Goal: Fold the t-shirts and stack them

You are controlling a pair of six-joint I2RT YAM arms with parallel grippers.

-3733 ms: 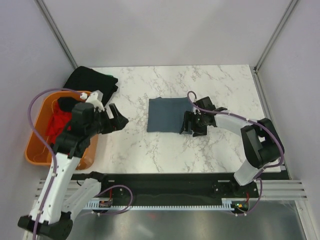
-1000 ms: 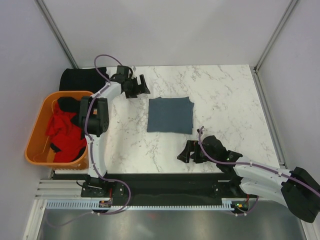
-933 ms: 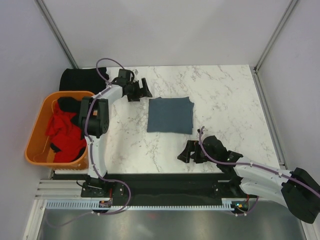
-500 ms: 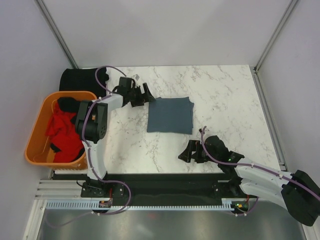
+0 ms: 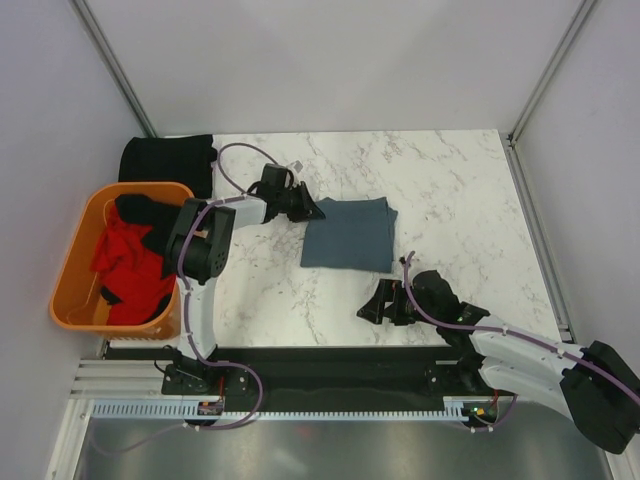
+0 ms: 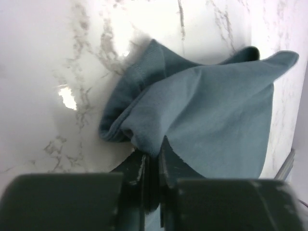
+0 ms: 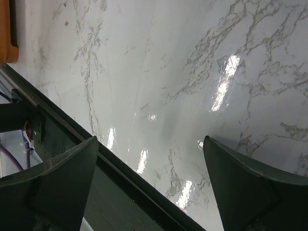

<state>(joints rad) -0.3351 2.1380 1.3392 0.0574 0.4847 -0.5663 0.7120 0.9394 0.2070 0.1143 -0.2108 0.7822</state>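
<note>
My left gripper [image 5: 308, 208] [image 6: 151, 159] is pinched tight on the upper-left corner of the folded blue-grey t-shirt [image 5: 348, 236] [image 6: 216, 115], which lies at the centre of the marble table [image 5: 450, 180]. The fold is close to square, so I cannot call a long axis. The gripped corner is bunched under my fingertips, and in my left wrist view the cloth fans from my fingers to the upper right.

My right gripper [image 5: 376, 304] [image 7: 151, 166] is spread wide with nothing in it, low over bare marble just below the shirt's lower-right corner and apart from it.

A folded black t-shirt [image 5: 167, 160] sits in the table's upper-left corner. Below it the orange basket [image 5: 73, 250] holds a red t-shirt [image 5: 125, 262].
</note>
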